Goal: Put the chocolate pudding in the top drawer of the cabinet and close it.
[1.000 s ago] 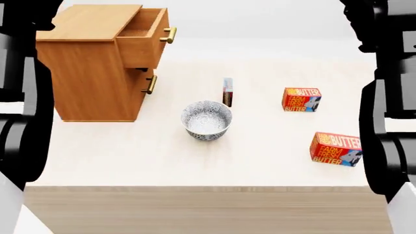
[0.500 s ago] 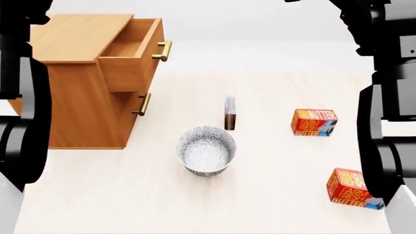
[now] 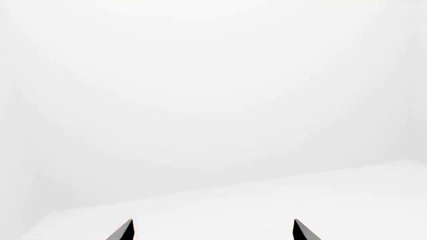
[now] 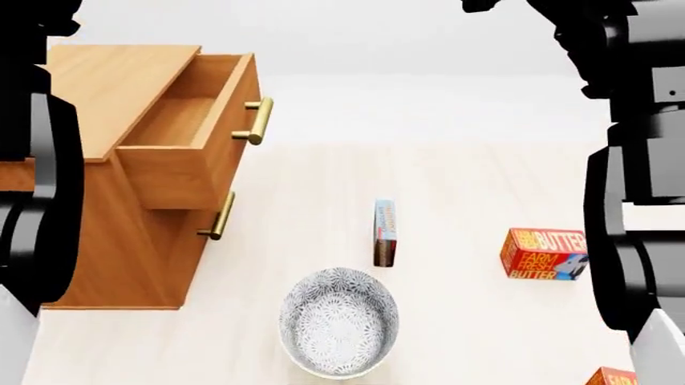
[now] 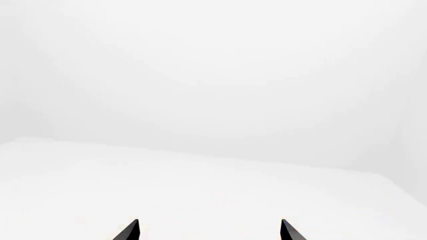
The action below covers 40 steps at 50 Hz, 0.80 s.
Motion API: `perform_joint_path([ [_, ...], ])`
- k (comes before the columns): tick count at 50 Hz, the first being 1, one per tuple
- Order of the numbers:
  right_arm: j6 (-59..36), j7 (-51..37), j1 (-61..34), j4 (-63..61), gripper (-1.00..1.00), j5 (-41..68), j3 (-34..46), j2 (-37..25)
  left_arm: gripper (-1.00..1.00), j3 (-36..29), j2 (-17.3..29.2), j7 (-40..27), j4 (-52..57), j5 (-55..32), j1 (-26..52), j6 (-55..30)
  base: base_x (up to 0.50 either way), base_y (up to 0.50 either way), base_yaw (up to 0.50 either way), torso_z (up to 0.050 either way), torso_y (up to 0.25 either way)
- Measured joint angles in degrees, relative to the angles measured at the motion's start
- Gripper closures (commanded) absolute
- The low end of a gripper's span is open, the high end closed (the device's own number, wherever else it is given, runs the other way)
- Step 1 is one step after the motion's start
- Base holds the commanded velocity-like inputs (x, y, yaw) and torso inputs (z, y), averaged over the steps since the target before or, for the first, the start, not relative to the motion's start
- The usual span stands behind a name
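Reading "FARM FRESH BUTTER" on butter box [image 4: 545, 254] (red-orange).

Open top drawer [image 4: 184, 136] unobstructed above; bowl [image 4: 338, 322] just before chocolate pudding [image 4: 384, 233].

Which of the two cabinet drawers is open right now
The top drawer is pulled well out, so its empty inside shows. The lower drawer, with the smaller brass handle, sits closed in the cabinet.

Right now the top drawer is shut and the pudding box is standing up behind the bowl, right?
Not quite. The top drawer is pulled open, as the head view shows. The rest holds: the chocolate pudding stands upright behind the bowl.
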<state>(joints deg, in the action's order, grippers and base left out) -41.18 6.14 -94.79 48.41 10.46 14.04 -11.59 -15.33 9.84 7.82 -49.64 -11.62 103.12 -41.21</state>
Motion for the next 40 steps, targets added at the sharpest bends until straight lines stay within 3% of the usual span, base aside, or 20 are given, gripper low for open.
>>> perform_joint_path([
  [22,0.3,-0.4,0.2,0.4,-1.00,0.6,-0.3,0.0,-1.00,-0.7,-0.2,0.2,-0.6,-0.2,0.4,0.5,0.10,0.00,0.00,0.000,0.000],
  [30,0.3,-0.2,0.3,0.3,-1.00,0.5,0.1,-0.1,-1.00,-0.7,0.0,0.0,1.4,-0.6,0.4,-1.1,0.00,0.36,0.00,0.000,0.000],
  [40,-0.4,-0.2,0.6,-0.4,-1.00,0.9,0.1,0.0,-1.00,-0.9,0.1,0.0,0.9,-0.6,0.5,-0.9,0.00,0.00,0.00,0.000,0.000],
])
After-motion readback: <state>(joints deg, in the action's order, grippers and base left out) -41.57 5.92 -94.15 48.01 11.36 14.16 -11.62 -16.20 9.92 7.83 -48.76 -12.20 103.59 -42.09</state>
